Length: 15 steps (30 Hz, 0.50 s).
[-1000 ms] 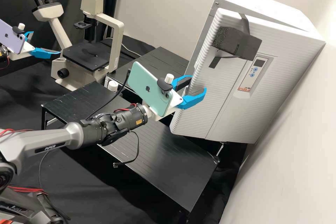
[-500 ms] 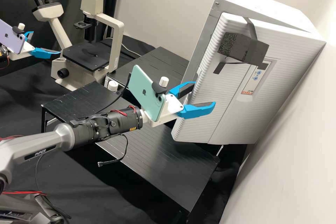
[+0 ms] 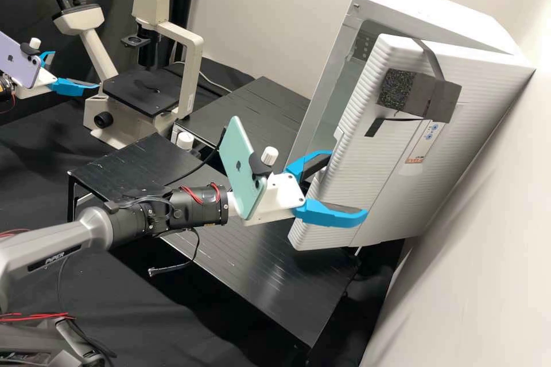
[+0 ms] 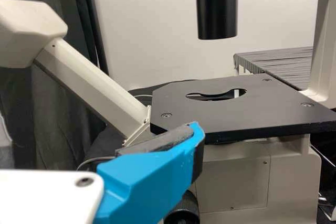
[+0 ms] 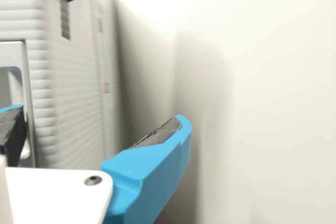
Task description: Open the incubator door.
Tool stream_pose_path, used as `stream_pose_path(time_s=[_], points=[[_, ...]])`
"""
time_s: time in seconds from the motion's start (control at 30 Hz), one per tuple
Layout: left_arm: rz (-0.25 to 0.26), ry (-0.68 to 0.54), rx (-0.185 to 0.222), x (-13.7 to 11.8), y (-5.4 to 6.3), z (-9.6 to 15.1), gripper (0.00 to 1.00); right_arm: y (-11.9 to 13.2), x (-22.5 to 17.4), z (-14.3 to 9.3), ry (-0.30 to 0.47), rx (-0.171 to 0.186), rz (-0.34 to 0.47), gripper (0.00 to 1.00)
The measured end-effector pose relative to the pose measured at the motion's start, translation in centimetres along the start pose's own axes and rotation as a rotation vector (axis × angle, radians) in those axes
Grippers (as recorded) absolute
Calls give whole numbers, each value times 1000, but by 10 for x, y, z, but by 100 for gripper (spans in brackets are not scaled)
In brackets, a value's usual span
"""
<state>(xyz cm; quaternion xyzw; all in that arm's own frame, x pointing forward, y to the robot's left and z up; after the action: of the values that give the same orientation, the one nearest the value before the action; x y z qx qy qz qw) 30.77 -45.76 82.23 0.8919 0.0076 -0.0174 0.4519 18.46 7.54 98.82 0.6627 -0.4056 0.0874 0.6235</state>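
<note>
White and ribbed, the incubator door (image 3: 381,155) stood ajar, with a dark block (image 3: 396,89) strapped near its top. The right gripper (image 3: 348,185) was at the door's free edge, fingers spread wide; whether they touched it, I couldn't tell. The left gripper (image 3: 76,70), also wide apart, was near the microscope (image 3: 189,69), well away from the door.

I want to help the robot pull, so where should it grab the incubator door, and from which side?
Probably by the door's free, ribbed edge, at the recess, coming from the microscope's side. The door is ajar and that edge sticks out from the incubator, so one finger could go behind it and one in front.
</note>
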Motion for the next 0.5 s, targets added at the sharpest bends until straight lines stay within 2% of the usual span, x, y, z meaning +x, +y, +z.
stream_pose_path(time_s=[0.2, 0.3, 0.5], points=[[0, 0, 0, 0, 0, 0, 100, 9, -2, 9, -98, 38, 116, 100], [0, 0, 0, 0, 0, 0, 100, 9, -4, 11, -120, 56, 126, 100], [0, 0, 0, 0, 0, 0, 100, 1, -10, 10, -102, 55, 88, 100]])
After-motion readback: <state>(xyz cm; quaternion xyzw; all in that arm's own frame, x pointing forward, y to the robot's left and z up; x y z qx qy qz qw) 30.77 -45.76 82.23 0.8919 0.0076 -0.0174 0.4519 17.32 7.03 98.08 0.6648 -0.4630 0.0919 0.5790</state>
